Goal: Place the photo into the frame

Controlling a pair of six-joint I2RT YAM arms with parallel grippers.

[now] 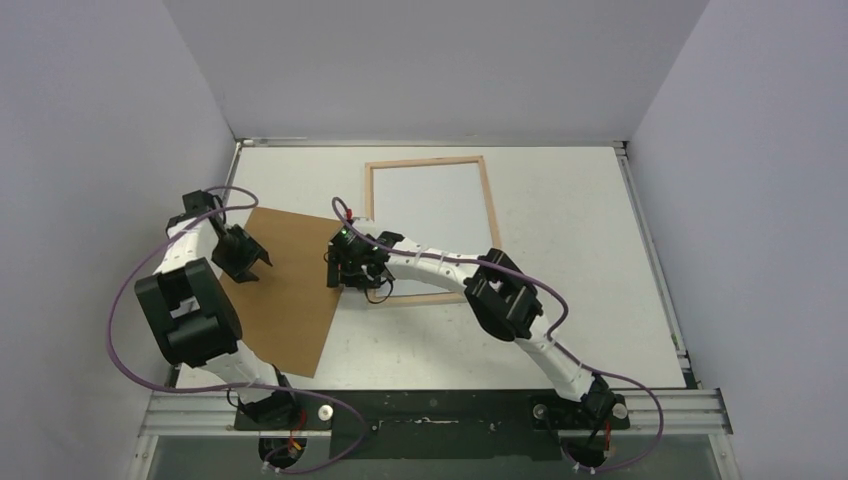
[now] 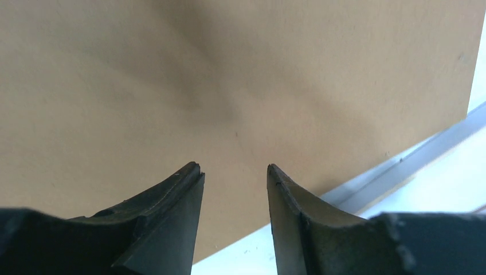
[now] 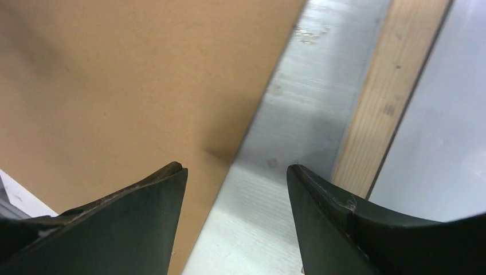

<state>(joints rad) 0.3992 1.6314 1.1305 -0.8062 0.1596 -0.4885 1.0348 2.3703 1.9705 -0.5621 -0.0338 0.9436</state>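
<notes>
Both spread and empty, the left gripper (image 2: 235, 169) over the brown board (image 1: 290, 300) and the right gripper (image 3: 235, 172) at its edge beside the back-up frame (image 1: 489, 215) could shove board into frame; the photo is unseen.

The brown board (image 1: 290, 295) is matt and smooth, like pressed fibre or card, with no sheen. The frame (image 3: 390, 97) shows pale bare wood, unvarnished, with fine grain and small dark flecks, around a smooth clear pane (image 3: 447, 114). The white table (image 3: 286, 143) has a faint texture and scuffs, and the black fingers (image 3: 143, 217) look like matt plastic.
</notes>
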